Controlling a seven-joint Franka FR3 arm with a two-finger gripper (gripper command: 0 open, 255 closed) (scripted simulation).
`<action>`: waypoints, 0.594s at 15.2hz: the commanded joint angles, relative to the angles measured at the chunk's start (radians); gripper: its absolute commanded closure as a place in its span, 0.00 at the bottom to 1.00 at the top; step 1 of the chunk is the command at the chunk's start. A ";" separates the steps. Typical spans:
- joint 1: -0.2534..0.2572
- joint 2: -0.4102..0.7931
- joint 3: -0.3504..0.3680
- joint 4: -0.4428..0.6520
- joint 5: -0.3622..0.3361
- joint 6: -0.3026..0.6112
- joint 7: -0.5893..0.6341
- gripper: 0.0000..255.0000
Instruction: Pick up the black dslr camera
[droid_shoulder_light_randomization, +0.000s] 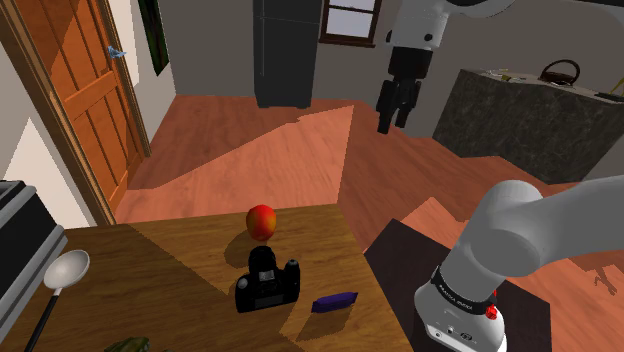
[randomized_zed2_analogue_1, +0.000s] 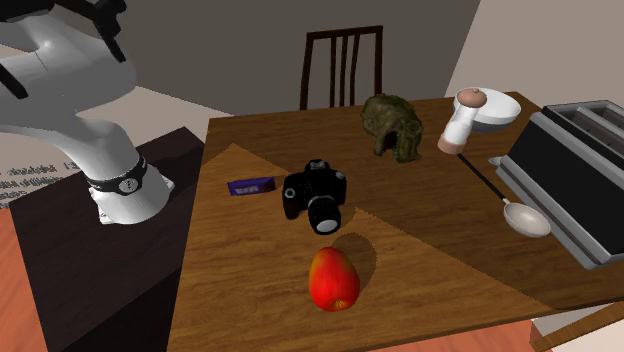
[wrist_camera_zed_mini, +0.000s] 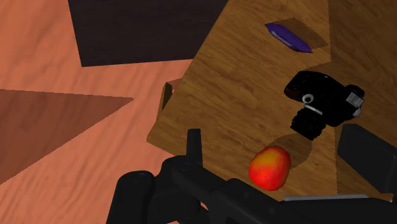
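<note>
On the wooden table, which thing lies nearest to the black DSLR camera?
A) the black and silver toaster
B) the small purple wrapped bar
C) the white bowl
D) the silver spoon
B: the small purple wrapped bar lies just beside the black DSLR camera, apart from it by a narrow gap, while the other three sit far off toward the second exterior view's right.

arm: raised high, elbow bent | hand: pointing down, held aloft | fingers: apart, holding nothing
</note>
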 joint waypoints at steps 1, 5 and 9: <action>0.000 0.000 0.000 0.000 0.000 0.000 0.000 0.00; 0.009 0.051 0.066 -0.063 0.060 0.092 0.092 0.00; 0.021 0.126 0.132 -0.106 0.118 0.191 0.179 0.00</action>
